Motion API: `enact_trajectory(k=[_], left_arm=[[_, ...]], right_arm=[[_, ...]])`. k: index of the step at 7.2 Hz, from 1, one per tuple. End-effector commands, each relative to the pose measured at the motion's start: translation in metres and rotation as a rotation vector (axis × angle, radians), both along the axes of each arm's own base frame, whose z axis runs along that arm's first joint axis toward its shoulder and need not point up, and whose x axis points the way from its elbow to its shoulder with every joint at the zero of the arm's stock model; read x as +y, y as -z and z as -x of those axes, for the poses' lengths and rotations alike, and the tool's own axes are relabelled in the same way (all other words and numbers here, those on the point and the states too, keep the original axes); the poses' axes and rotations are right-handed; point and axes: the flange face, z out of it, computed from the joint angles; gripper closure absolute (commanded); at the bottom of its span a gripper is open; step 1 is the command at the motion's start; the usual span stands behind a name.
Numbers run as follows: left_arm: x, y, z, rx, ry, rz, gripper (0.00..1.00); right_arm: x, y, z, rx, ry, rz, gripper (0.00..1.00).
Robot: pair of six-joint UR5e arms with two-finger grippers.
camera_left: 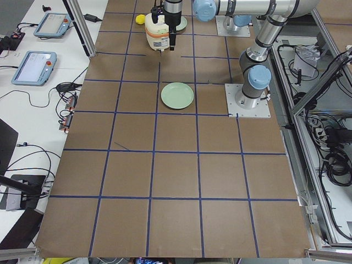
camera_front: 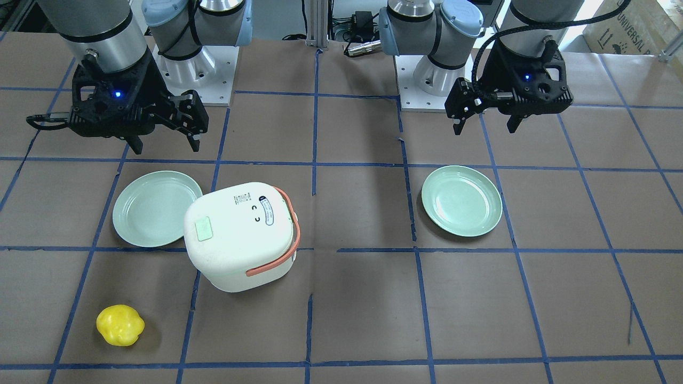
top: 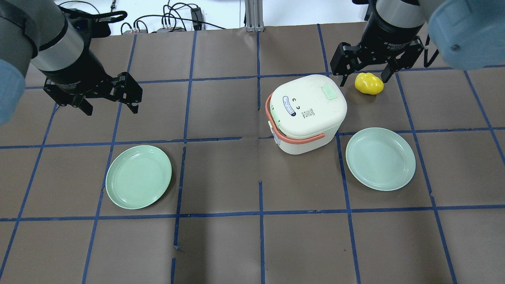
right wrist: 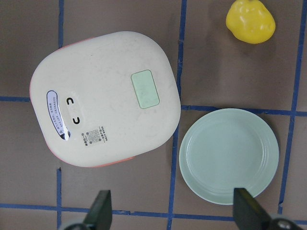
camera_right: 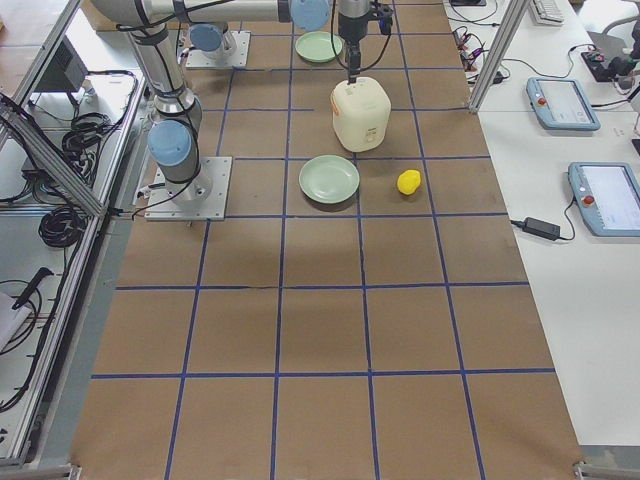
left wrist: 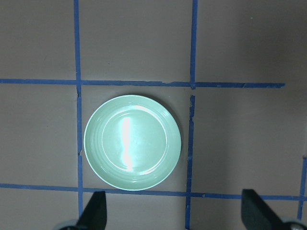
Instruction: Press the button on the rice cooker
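Observation:
The white rice cooker (top: 307, 112) with an orange handle stands right of the table's middle; it also shows in the front view (camera_front: 240, 234) and the right wrist view (right wrist: 105, 96). Its pale green button (top: 329, 93) sits on the closed lid (right wrist: 145, 88). My right gripper (top: 365, 80) is open and empty, hanging high above the table near the cooker (right wrist: 175, 215). My left gripper (top: 111, 109) is open and empty, high over the table's left half (left wrist: 175, 215), far from the cooker.
A green plate (top: 380, 158) lies close beside the cooker on the right. A second green plate (top: 139, 176) lies under the left gripper's side. A yellow pepper (top: 369, 83) lies beyond the cooker, below the right gripper.

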Motion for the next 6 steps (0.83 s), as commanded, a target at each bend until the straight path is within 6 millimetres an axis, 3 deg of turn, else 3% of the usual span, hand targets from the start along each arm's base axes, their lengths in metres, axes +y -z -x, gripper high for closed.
enact_trajectory(k=[1,2,4,6], left_arm=[[0.0,0.0,0.0,0.0,0.0,-0.002,0.0],[0.0,0.0,0.0,0.0,0.0,0.0,0.0],[0.0,0.0,0.0,0.0,0.0,0.0,0.0],[0.0,0.0,0.0,0.0,0.0,0.0,0.0]], right_arm=[[-0.003,0.001,-0.001,-0.007,0.009,0.003,0.9],[-0.005,0.0,-0.001,-0.006,0.01,0.013,0.94],[-0.035,0.004,-0.002,-0.007,0.009,0.054,0.93],[-0.064,0.034,-0.009,-0.02,0.0,0.016,0.93]])
